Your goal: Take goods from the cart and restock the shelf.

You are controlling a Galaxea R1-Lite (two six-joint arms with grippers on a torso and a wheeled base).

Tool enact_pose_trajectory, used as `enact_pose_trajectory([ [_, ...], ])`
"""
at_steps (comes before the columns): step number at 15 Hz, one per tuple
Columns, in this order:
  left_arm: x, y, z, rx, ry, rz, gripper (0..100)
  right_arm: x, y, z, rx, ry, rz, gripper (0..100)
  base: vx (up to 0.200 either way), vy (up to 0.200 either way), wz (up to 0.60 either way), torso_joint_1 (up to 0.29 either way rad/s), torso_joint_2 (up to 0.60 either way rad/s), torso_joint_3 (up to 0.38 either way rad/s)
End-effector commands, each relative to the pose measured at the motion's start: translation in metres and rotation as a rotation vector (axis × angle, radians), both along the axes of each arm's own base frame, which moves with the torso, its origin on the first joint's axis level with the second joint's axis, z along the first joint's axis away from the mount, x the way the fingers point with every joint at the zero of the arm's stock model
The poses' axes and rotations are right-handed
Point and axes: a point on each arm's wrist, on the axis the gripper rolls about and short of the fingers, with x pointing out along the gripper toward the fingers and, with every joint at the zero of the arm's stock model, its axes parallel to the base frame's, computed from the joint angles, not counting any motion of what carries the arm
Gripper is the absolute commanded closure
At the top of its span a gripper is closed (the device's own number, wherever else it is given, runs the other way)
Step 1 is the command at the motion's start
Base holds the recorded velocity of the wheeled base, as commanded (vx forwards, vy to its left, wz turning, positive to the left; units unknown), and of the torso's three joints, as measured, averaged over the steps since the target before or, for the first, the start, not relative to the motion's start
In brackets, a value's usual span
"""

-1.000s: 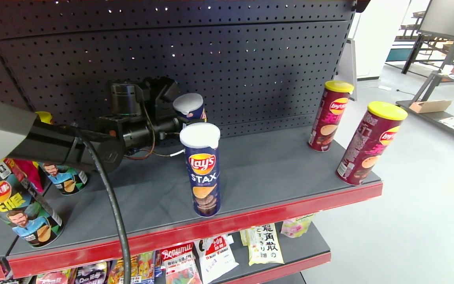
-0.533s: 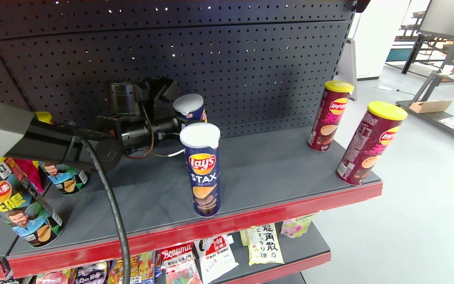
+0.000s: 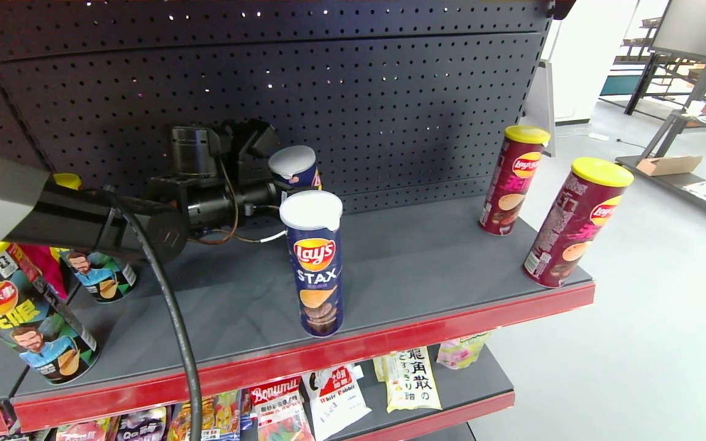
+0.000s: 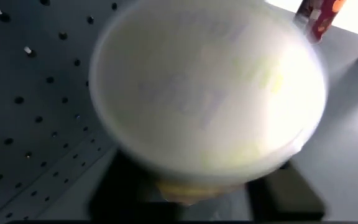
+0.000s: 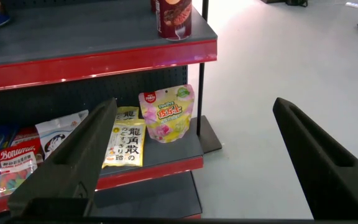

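A shop is being shown here, or a room that is being set up like one. Goods are being kept on a grey shelf (image 3: 426, 263) with a red front edge (image 3: 390, 342), and it is being backed by a dark back wall (image 3: 390, 110) full of little holes. Tall blue chip cans (image 3: 319, 263), dark red chip cans (image 3: 573, 223) with yellow lids and fat bright chip cans (image 3: 28, 324) are being stood on it. Bags of snacks (image 3: 411, 376) are being laid out on the lower shelf (image 3: 491, 376). Off to the side, a smooth pale floor (image 3: 635, 343) is being seen, with metal racks (image 3: 678, 184) and a cardboard box (image 3: 668, 164) on one of them.
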Motion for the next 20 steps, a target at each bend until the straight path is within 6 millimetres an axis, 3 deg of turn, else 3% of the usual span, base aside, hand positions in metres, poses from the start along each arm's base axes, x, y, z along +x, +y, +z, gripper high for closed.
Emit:
enact_pose_trajectory([
  [1, 0.001, 0.000, 0.001, -0.002, -0.007, 0.001, 0, 0.000, 0.000, 0.000, 0.000, 0.000, 0.002, 0, 0.000, 0.000, 0.00, 0.000, 0.00, 0.000],
  [10, -0.001, 0.002, -0.001, 0.003, 0.004, 0.007, 0, 0.000, 0.000, 0.000, 0.000, 0.000, 0.000, 0, 0.000, 0.000, 0.00, 0.000, 0.00, 0.000],
  [13, -0.008, 0.014, 0.001, 0.012, 0.005, 0.031, 0, 0.000, 0.000, 0.000, 0.000, 0.000, 0.002, 0, 0.000, 0.000, 0.00, 0.000, 0.00, 0.000],
  [17, -0.036, 0.035, 0.007, 0.019, 0.021, 0.061, 0, 0.000, 0.000, 0.000, 0.000, 0.000, 0.000, 0, 0.000, 0.000, 0.00, 0.000, 0.00, 0.000],
  [18, -0.049, 0.040, 0.010, 0.021, 0.027, 0.064, 0, 0.000, 0.000, 0.000, 0.000, 0.000, 0.000, 0, 0.000, 0.000, 0.00, 0.000, 0.00, 0.000],
  [20, -0.097, 0.054, 0.014, 0.025, 0.038, 0.070, 0, 0.000, 0.000, 0.000, 0.000, 0.000, 0.002, 0, 0.000, 0.000, 0.00, 0.000, 0.00, 0.000],
])
